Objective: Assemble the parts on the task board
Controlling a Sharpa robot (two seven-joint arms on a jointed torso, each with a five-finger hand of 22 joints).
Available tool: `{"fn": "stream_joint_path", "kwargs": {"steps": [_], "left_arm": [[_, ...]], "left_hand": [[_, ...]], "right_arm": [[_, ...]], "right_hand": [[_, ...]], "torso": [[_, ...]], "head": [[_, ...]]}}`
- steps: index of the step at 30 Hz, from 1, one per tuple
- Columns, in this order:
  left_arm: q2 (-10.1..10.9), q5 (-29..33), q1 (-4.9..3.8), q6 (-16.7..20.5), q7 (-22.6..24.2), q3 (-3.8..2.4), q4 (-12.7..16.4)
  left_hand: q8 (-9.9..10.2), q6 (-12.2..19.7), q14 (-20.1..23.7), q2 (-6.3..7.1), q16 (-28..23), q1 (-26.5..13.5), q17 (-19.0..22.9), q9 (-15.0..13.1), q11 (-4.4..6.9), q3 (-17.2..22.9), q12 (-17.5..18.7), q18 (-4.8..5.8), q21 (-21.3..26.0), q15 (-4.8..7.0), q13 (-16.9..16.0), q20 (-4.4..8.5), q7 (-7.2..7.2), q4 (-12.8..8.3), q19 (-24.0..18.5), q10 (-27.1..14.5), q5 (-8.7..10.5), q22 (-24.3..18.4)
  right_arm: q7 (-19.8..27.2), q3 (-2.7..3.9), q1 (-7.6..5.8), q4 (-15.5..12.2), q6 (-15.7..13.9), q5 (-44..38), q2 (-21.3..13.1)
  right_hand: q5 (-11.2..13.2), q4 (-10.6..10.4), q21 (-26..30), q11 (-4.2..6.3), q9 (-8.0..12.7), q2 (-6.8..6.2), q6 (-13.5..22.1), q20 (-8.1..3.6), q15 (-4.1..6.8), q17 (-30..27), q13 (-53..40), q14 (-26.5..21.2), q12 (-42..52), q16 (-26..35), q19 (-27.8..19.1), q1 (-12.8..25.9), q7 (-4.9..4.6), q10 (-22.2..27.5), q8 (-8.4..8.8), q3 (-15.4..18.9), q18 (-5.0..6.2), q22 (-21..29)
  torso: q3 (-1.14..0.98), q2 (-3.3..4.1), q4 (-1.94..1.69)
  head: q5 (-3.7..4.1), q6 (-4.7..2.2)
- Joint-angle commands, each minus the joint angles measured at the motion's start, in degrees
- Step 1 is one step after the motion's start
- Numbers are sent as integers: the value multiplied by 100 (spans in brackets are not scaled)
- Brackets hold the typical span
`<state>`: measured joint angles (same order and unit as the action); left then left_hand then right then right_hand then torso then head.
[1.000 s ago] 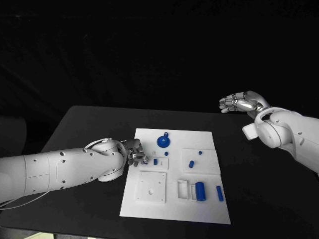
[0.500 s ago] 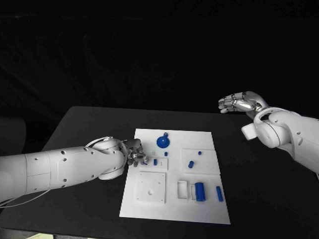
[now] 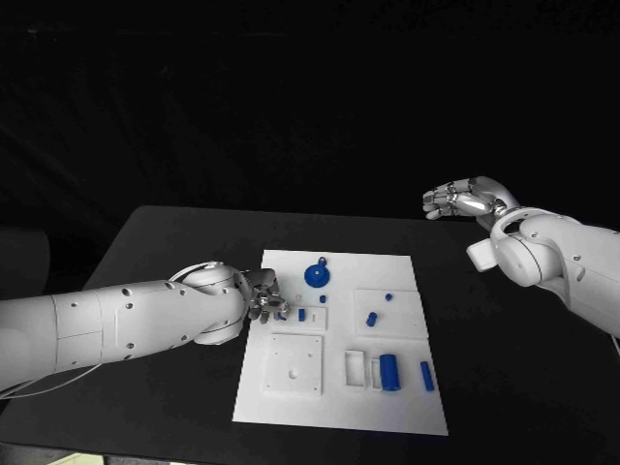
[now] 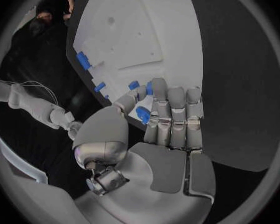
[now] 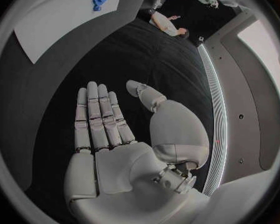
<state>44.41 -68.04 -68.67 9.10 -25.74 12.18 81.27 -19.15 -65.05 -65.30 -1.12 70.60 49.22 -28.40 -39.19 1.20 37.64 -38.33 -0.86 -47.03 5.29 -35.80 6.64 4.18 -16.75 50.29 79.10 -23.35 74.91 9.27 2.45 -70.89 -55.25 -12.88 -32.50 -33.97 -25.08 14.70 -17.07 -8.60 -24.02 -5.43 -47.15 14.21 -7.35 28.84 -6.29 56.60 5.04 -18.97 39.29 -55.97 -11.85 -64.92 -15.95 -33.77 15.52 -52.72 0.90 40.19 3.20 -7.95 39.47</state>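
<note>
- The task board (image 3: pixel 341 334) lies mid-table, one in number.
- The left hand (image 3: pixel 263 295) sits at the board's left edge, pinching a small blue part (image 4: pixel 143 114) (the far nearer hand).
- The right hand (image 3: pixel 459 201) hovers well apart, fingers spread, holding nothing.
- Seven further blue parts rest on the board, lying towards the robot's right from the left hand.

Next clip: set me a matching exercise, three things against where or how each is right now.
Things:
1. left robot hand
2. right robot hand
3. round blue part

States:
A. lies on the task board, near its far edge
B. holds nothing, off to the side of the board
C. pinches a small blue part at the board's left edge

Pairs: 1-C, 2-B, 3-A
</note>
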Motion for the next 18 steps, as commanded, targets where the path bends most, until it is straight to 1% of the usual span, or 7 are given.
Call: {"fn": "stream_joint_path", "kwargs": {"steps": [1,3,12,14,18], "left_arm": [[-67,42,23,-372,26,27,20],[-74,42,6,-389,22,25,3],[-79,43,-79,-402,27,16,0],[-87,44,-99,-426,31,16,-3],[-110,100,-112,-565,33,15,-10]], "left_hand": [[-32,-312,-52,-33,31,75,-11,8,320,28,-19,0,-29,78,-12,487,-271,-13,-4,260,-25,132],[-33,-313,-54,-33,35,79,-14,7,323,29,-22,-1,-32,78,-17,488,-273,-14,-4,261,-31,132],[-35,-315,-57,-34,45,83,-20,3,328,28,-30,-3,-41,80,-28,489,-275,-12,-2,261,-40,133],[-35,-315,-57,-35,46,83,-21,3,329,28,-31,-3,-42,80,-29,489,-276,-12,-1,260,-40,133],[-35,-314,-57,-35,48,85,-22,2,330,28,-32,-4,-45,80,-32,490,-276,-12,0,259,-39,133]], "right_arm": [[35,2,3,1,90,-37,6],[35,2,4,2,90,-38,8],[34,2,5,9,95,-39,18],[34,2,5,11,95,-39,23],[33,2,6,11,98,-39,29]], "right_hand": [[-19,8,27,12,9,-18,50,12,-19,4,6,-34,-22,32,-35,-38,1,-44,-21,23,-52,-6],[-19,8,27,12,9,-18,50,12,-20,4,6,-34,-22,32,-35,-39,1,-44,-22,22,-52,-6],[-19,9,27,12,11,-17,51,12,-20,4,7,-35,-23,33,-36,-42,1,-45,-23,21,-52,-7],[-18,9,27,12,11,-17,51,12,-20,4,8,-35,-24,33,-36,-43,1,-45,-23,21,-52,-7],[-18,9,28,12,12,-16,52,12,-20,4,8,-35,-25,33,-36,-43,0,-45,-23,21,-52,-7]], "torso": [[0,1,2],[0,1,5],[-1,-3,-4],[-2,-4,-3],[-3,-3,3]], "head": [[-1,0],[-3,-3],[3,-6],[0,-6],[-4,-12]]}}
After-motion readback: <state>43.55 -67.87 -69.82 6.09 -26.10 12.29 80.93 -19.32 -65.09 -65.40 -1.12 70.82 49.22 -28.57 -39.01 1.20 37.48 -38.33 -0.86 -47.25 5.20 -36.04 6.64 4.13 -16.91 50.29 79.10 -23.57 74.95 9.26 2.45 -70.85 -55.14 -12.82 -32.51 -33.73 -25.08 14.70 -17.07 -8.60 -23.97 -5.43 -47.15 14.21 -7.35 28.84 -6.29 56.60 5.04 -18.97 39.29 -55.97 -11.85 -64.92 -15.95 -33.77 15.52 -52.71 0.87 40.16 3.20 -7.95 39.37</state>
